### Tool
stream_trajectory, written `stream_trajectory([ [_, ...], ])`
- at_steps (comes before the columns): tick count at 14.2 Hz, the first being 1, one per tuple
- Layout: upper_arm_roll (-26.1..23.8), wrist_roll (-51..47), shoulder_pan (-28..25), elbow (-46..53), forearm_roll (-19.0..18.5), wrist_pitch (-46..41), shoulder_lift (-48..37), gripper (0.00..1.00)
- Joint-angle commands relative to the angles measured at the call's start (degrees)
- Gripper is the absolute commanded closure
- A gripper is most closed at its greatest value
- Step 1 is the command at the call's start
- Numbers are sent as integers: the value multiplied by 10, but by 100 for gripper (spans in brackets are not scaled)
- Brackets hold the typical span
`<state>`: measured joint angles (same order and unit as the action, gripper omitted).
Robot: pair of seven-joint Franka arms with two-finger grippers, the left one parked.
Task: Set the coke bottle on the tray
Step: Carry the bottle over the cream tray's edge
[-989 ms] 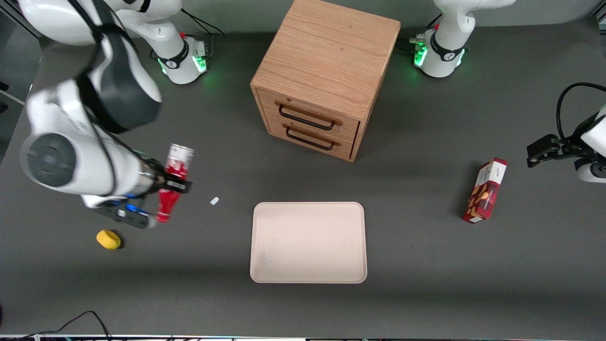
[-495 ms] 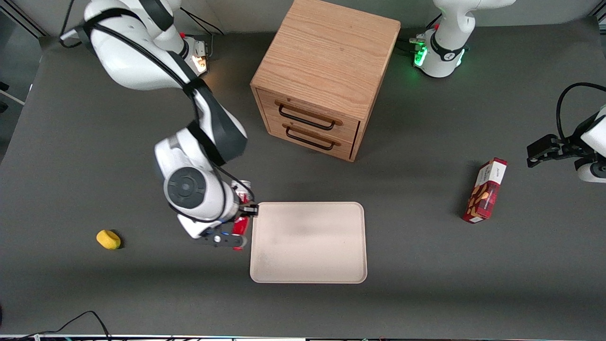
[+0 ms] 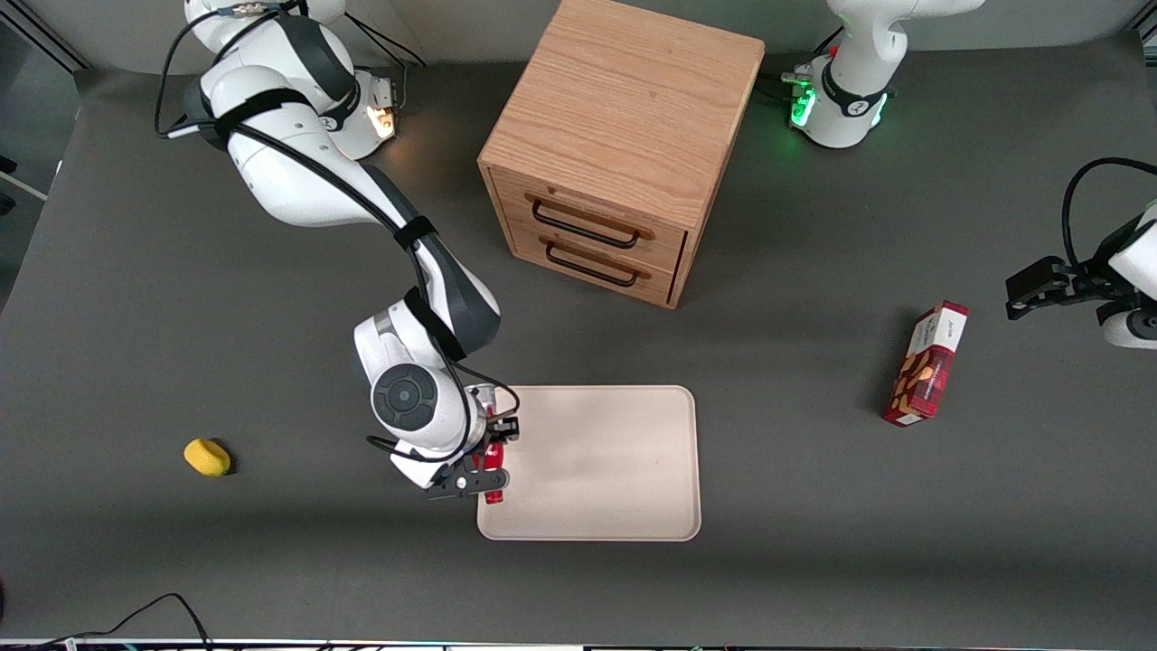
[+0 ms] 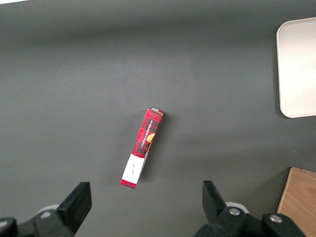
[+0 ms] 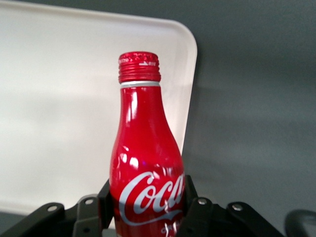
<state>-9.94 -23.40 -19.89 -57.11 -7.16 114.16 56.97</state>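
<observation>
1. The gripper (image 3: 489, 449) is clamped on the coke bottle (image 5: 146, 163), squeezing its fat lower part so it won't slip.
2. Bottle hangs over the tray (image 3: 615, 488), at the edge toward the working arm's end of the table, cap pointing out.
3. Prob. not set down yet; needs lowering, then letting go.

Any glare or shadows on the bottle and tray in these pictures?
Right wrist view: bright highlights glint on the glossy red coke bottle, held in the gripper. Front view: a soft grey shadow smudges the beige rectangular tray.
</observation>
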Motion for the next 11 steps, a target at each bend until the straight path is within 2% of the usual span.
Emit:
stream_trajectory([
  [1,11,-46,-8,31,-7,29,28,100],
  [8,52,-107,-44,30,-6,58,53,100],
  [11,53,-110,-45,30,-6,72,67,100],
])
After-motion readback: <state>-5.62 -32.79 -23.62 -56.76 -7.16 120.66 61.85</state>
